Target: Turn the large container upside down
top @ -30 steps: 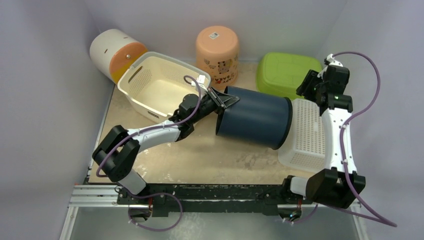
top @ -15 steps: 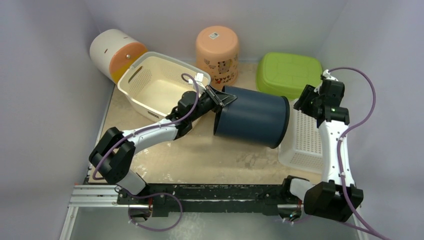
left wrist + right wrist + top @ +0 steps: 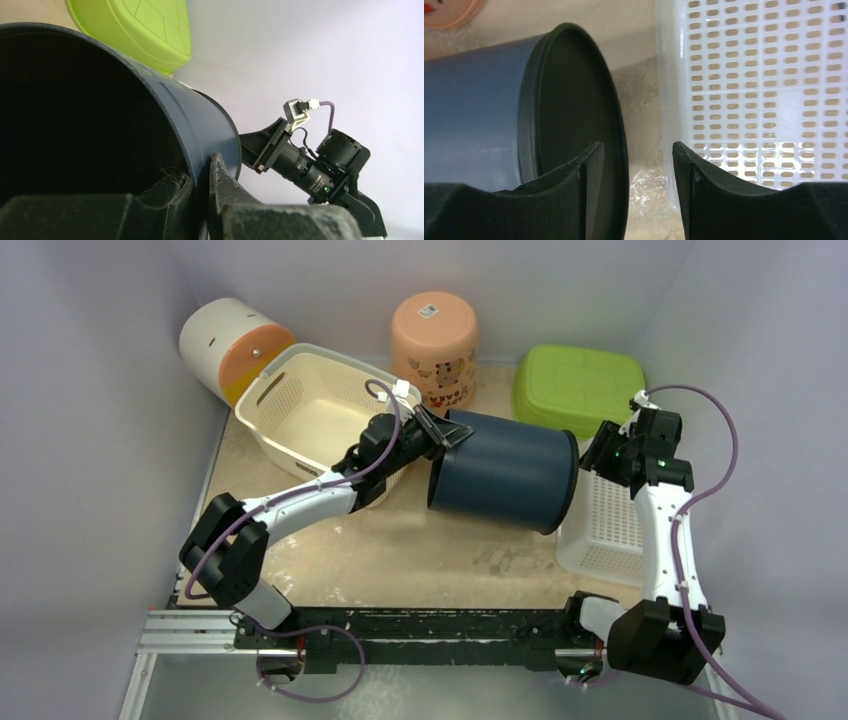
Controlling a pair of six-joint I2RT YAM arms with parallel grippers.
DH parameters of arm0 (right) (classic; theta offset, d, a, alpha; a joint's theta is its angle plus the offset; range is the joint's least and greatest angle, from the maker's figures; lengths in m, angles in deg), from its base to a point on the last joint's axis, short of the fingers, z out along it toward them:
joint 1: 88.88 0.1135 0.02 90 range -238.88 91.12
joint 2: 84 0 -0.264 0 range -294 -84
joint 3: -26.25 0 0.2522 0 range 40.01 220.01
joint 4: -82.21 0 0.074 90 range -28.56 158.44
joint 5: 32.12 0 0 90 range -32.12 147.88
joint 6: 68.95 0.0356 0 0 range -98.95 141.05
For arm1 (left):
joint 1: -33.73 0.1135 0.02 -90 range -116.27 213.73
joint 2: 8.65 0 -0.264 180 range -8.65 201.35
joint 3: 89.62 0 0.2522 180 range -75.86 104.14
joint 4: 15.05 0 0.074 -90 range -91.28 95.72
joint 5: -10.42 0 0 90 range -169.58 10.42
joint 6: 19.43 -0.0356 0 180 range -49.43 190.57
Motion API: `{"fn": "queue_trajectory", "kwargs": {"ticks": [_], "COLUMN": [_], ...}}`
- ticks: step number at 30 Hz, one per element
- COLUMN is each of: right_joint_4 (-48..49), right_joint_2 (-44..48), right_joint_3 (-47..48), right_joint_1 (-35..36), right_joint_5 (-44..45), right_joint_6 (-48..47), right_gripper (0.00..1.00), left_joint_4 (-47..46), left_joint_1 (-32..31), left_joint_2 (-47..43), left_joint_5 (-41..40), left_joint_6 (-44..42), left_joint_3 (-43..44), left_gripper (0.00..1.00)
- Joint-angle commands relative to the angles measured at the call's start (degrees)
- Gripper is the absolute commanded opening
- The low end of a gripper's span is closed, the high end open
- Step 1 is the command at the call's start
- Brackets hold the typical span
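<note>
The large dark blue container (image 3: 508, 474) lies tilted on its side, its open mouth toward the left and its base toward the right. My left gripper (image 3: 447, 437) is shut on its rim, one finger inside and one outside; in the left wrist view the rim wall (image 3: 200, 135) runs between the fingers. My right gripper (image 3: 597, 447) is open, just above and right of the container's base. In the right wrist view the dark base (image 3: 574, 130) sits under the left finger, and the open gap (image 3: 636, 155) is over the table.
A white perforated basket (image 3: 615, 510) sits upside down right of the container, also in the right wrist view (image 3: 764, 75). A cream basket (image 3: 310, 410), an orange-and-white cylinder (image 3: 232, 345), a peach bucket (image 3: 436, 338) and a green tub (image 3: 575, 385) stand along the back.
My right gripper has come left and down toward the container's base. My left gripper still holds the rim and the container has shifted a little left.
</note>
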Motion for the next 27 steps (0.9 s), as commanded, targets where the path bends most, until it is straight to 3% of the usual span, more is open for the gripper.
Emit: {"fn": "queue_trajectory", "kwargs": {"ticks": [1,6,15,19,27], "right_joint_4": [0.91,5.65,12.57,9.73,2.32], "right_joint_2": [0.97,0.94,-0.04,0.86,3.43], "right_joint_3": [0.87,-0.42,-1.78,-1.22,7.16], "right_joint_1": [0.14,0.31,1.86,2.02,1.99], "right_joint_5": [-11.77,-28.82,-47.31,-46.75,-31.7], "right_joint_6": [-4.59,-2.81,0.43,-0.05,-1.2], "right_gripper": [0.56,0.55,0.54,0.54,0.54], "left_joint_4": [19.27,26.3,34.13,33.32,33.19], "left_joint_1": [0.33,0.32,0.38,0.37,0.35], "left_joint_2": [2.72,4.1,7.47,8.74,9.57], "left_joint_5": [-6.11,-8.69,-9.89,-9.74,-10.1], "left_joint_6": [-15.5,-17.67,-22.16,-22.33,-23.19], "left_joint_3": [-1.54,0.51,1.63,0.65,0.57], "left_gripper": [0.0,0.0,0.04,0.1,0.27]}}
